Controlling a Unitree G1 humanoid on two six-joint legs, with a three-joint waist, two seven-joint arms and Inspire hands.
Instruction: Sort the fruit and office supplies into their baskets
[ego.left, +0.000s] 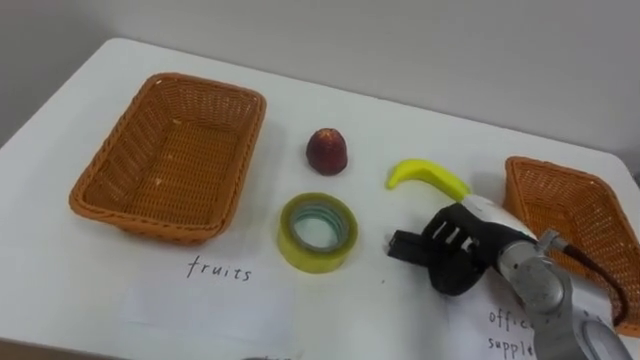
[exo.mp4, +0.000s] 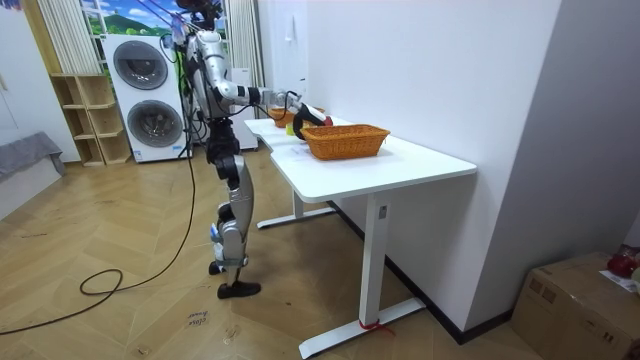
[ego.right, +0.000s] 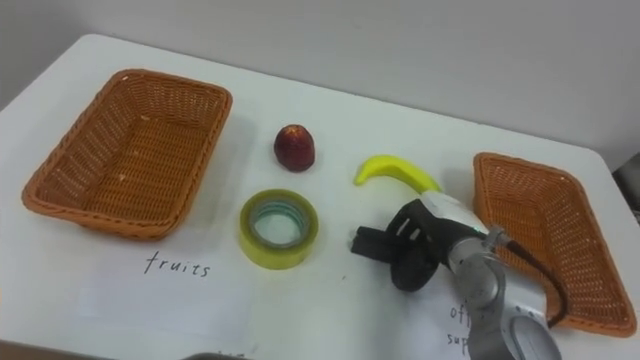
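Standing at the end of the white table (exo.mp4: 420, 160), the robot holds its right hand (ego.left: 450, 255) low over the tabletop, fingers closed on a small black object, pointing toward the yellow tape roll (ego.left: 318, 262). The banana (ego.left: 430, 177) lies just behind the hand, and the red fruit (ego.left: 327, 151) sits farther back. Both are still outside the left basket (ego.left: 150, 228), and the right basket (ego.left: 512, 185) has nothing in it either. I judge the black object to be the target. To do it well, the hand should keep a firm grip on it without nudging the banana. It should then lift straight up before swinging over to the right basket.
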